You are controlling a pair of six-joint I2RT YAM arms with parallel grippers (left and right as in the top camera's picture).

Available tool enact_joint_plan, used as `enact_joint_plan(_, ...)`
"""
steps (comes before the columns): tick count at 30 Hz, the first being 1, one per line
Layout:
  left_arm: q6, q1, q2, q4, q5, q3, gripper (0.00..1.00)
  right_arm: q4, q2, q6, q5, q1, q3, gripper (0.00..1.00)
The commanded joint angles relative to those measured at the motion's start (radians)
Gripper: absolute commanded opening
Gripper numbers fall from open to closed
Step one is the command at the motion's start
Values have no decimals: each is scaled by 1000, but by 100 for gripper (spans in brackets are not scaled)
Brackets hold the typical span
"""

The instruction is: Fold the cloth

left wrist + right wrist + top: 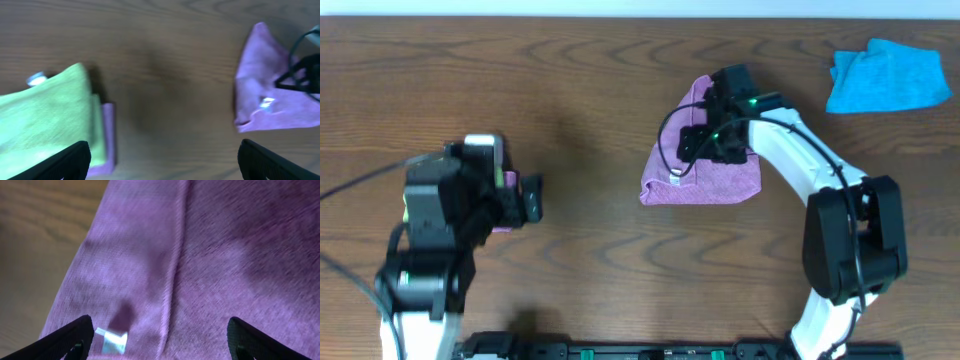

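Observation:
The purple-magenta cloth point(715, 180) lies folded in a rough wedge right of the table's centre, with its white tag point(677, 178) at the left front corner. My right gripper point(708, 138) hovers just over the cloth's upper half, open and empty. In the right wrist view the cloth point(210, 255) fills the frame, with a fold ridge and the tag point(113, 341) between the open jaws point(160, 347). My left gripper point(527, 196) is open and empty, well left of the cloth. The left wrist view shows the cloth point(260, 95) at far right beyond the open jaws point(162, 167).
A lime-green cloth point(45, 120) lies on a second purple cloth point(109, 137) under the left arm. A bright blue cloth point(888, 75) is bunched at the back right. The wooden table point(590, 90) lies bare between the arms.

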Motion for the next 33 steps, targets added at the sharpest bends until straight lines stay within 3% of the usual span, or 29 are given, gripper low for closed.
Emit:
enact_joint_plan(1, -50, -3, 95, 37, 174, 18, 95, 10, 4, 32, -88, -49, -3, 86)
enact_joint_plan(6, -165, -3, 198, 96, 264, 18, 95, 23, 14, 31, -142, -74, -6, 83)
enact_joint_plan(17, -164, -3, 210, 85, 278, 21, 95, 72, 93, 43, -193, -8, -6, 79)
enact_joint_plan(25, -160, -3, 210, 64, 369, 21, 95, 92, 143, 63, -193, 8, -6, 72)
enact_joint_plan(27, -160, -3, 210, 56, 370, 21, 95, 104, 145, 67, -196, 10, -6, 66)
enact_joint_plan(31, -160, -3, 210, 56, 370, 21, 95, 135, 145, 96, -206, 15, -6, 39)
enact_joint_plan(33, -160, -3, 210, 56, 370, 21, 95, 148, 145, 101, -206, 23, -6, 31)
